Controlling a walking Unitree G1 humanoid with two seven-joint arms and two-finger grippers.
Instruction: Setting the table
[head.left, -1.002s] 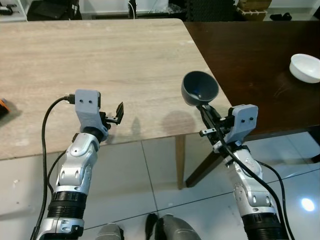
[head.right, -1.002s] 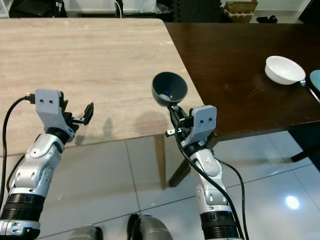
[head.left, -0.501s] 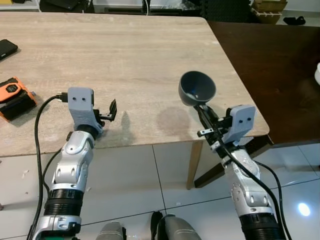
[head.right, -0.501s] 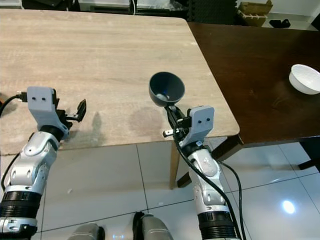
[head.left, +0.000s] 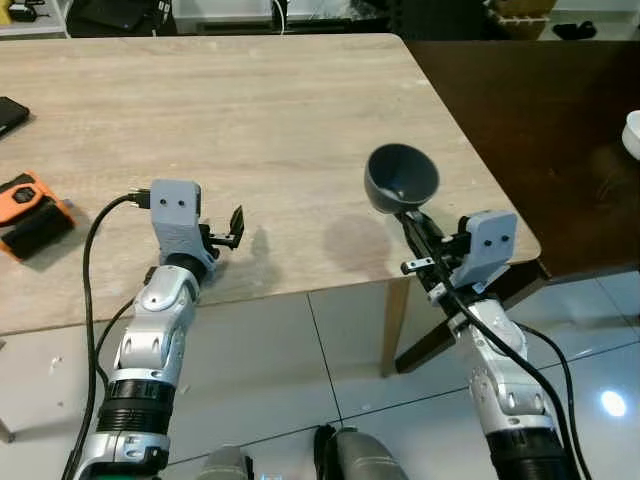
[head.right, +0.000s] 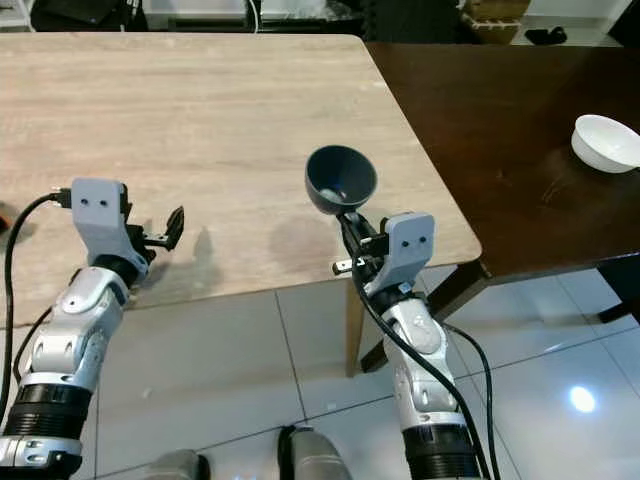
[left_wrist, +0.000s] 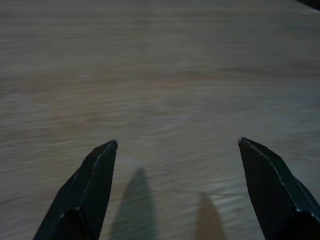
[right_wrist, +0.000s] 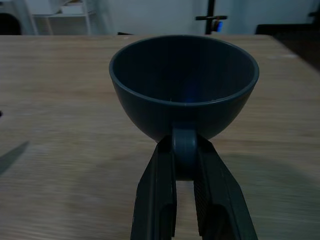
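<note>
The right gripper (head.left: 415, 225) clamps a dark grey bowl (head.left: 401, 178) by a stub or handle at its base, with the bowl's open mouth facing up. It sits just right of centre in the left eye view, held in the air above the near right corner of the light wood table (head.left: 220, 110). A soft round shadow lies on the wood just left of the bowl, so it looks well clear of the surface. To set it down, the arm would likely only need to lower it.

The left gripper (head.left: 232, 228) hovers over the table's near edge at centre left, its fingers spread wide and holding nothing.

An orange and black tool (head.left: 27, 205) lies at the far left edge. A dark wood table (head.left: 530, 110) fills the upper right, with a white bowl (head.right: 606, 142) on it, well apart from the grey one. Nothing stands on the wood beneath the held bowl.
</note>
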